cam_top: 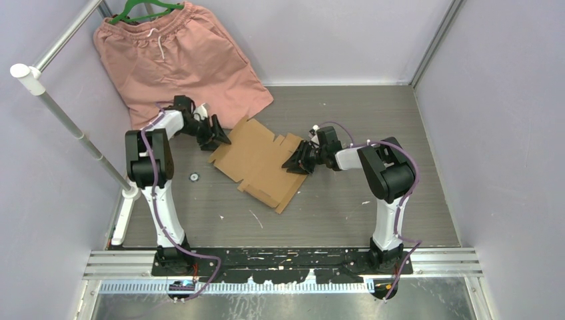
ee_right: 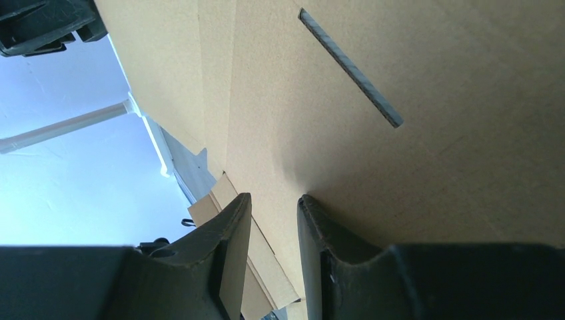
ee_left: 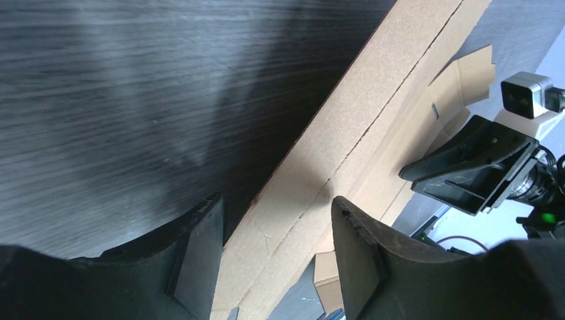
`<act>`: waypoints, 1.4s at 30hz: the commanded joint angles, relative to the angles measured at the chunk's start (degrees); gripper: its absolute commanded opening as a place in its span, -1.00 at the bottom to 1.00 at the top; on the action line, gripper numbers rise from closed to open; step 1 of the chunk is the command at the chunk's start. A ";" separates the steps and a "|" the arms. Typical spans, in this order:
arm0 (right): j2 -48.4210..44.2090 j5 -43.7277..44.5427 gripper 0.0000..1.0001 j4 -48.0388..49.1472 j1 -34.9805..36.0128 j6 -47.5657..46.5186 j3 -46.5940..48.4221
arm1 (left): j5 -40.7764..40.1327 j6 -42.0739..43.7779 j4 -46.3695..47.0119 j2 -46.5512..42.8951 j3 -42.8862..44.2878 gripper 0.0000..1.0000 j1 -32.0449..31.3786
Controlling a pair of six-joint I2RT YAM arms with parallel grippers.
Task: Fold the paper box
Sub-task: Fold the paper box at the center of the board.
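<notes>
A big dark table (cam_top: 400, 200) fills the floor of the booth. At its far left corner hang pink shorts (cam_top: 180, 60) on a green hanger (cam_top: 143, 10).

The paper box (cam_top: 256, 163) is a flat brown sheet and is not folded yet. It lies in the middle of the table, between the two arms. Its long side runs on a slant, from far left to near right. The flaps with notches are on its far right side and at its near end.

The left gripper (cam_top: 220, 137) is at the far left corner of the sheet. Its jaws are spread wide. In the left wrist view, the edge of the sheet runs up between the two fingers (ee_left: 196, 257).

The right gripper (cam_top: 298, 162) is at the right edge of the sheet, by the notched flaps. Its fingers (ee_right: 230, 257) are close together, with only a thin gap. Cardboard shows in the gap, but I cannot tell if they pinch it.

A small round thing (cam_top: 194, 177) lies on the table just left of the sheet.
</notes>
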 commanded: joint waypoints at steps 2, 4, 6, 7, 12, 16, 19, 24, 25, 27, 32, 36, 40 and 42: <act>4.50 7.26 -0.22 -5.61 0.48 -2.97 -1.28 | 7.29 -0.53 -0.36 -6.12 -1.64 0.16 -1.89; 4.37 7.19 -0.21 -5.31 0.50 -2.95 -1.43 | 7.21 -0.66 -0.67 -7.25 -1.37 0.15 -1.81; 4.37 7.17 -0.21 -5.15 0.46 -2.85 -1.54 | 7.40 -1.01 -0.67 -8.15 -1.05 0.15 -1.68; 4.31 7.17 -0.22 -5.10 0.44 -2.83 -1.59 | 7.38 -1.13 -1.15 -8.41 -0.71 0.15 -1.59; 4.07 7.08 -0.22 -4.89 0.46 -2.82 -1.81 | 7.78 -1.07 -1.92 -10.01 0.32 0.15 -1.54; 4.00 7.00 -0.21 -4.48 0.46 -2.49 -1.90 | 9.48 -1.07 -1.62 -10.64 -0.12 0.15 -1.62; 3.85 7.08 -0.21 -4.45 0.49 -2.56 -2.03 | 9.23 -0.72 -1.36 -11.60 -1.19 0.14 -1.50; 3.80 7.06 -0.22 -4.39 0.48 -2.50 -2.03 | 8.92 -1.27 -0.71 -12.94 -1.21 0.14 -1.32; 3.74 7.08 -0.21 -4.43 0.47 -2.46 -2.07 | 9.45 -1.33 -1.03 -12.76 -0.84 0.14 -1.31; 3.58 7.08 -0.22 -4.41 0.46 -2.47 -2.07 | 10.35 -1.29 -1.07 -12.63 -0.66 0.14 -1.44; 3.55 7.25 -0.22 -4.40 0.46 -2.32 -1.90 | 9.63 -0.51 -1.37 -13.54 -1.56 0.14 -2.28; 3.57 7.26 -0.21 -4.17 0.46 -2.04 -1.85 | 5.41 1.38 -2.71 -14.03 -2.10 0.10 -5.98; 3.41 7.26 -0.22 -4.24 0.50 -2.06 -1.72 | 1.11 3.23 -3.95 -14.04 -1.96 0.05 -8.74; 3.36 7.17 -0.22 -4.27 0.43 -2.10 -1.72 | -1.67 4.10 -4.95 -14.04 -1.64 0.01 -10.20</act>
